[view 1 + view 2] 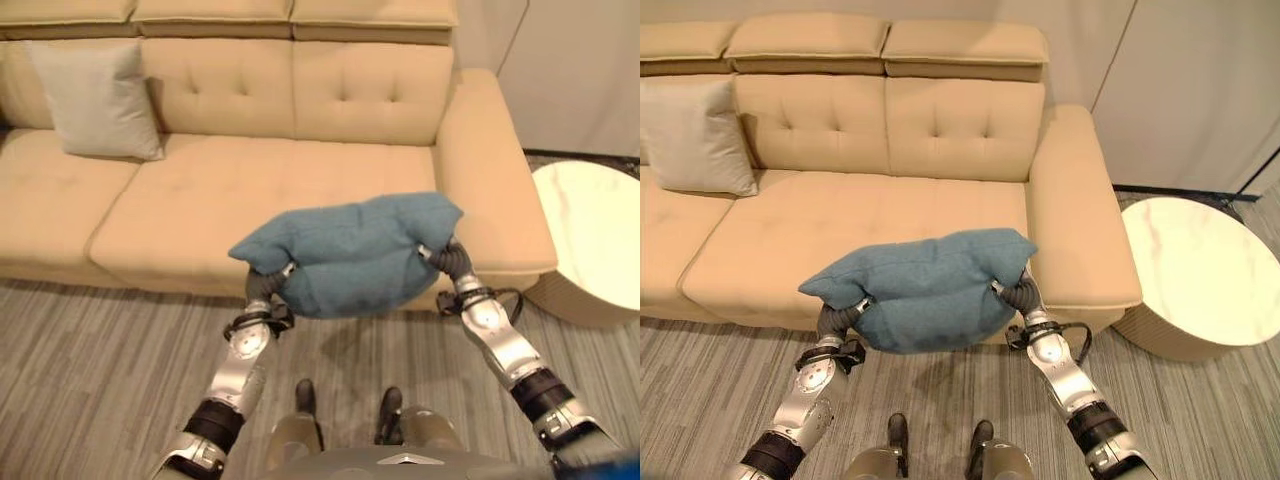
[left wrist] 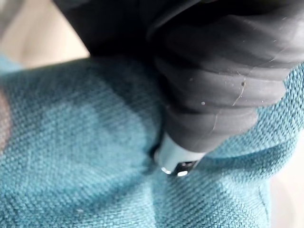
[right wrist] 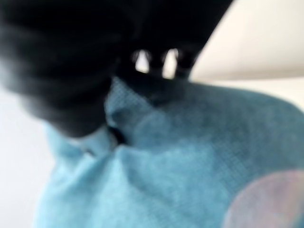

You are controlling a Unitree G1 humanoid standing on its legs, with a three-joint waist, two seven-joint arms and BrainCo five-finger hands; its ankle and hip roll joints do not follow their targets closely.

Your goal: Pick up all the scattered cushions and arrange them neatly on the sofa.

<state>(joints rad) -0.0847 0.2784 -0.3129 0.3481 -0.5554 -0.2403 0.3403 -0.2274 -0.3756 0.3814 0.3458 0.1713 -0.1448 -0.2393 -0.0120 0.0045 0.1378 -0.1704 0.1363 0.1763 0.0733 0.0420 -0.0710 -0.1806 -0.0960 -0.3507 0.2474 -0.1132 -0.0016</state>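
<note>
A blue cushion hangs in the air in front of the beige sofa, just before the front edge of its seat. My left hand grips the cushion's left end; in the left wrist view its thumb digs into the blue cloth. My right hand holds the right end, and in the right wrist view its fingers curl over the cushion's edge. A light grey cushion leans upright against the sofa's backrest at the left.
A round white marble-topped table stands on the right, close to the sofa's right armrest. Grey wood-look floor lies between me and the sofa. The middle and right seat cushions are bare.
</note>
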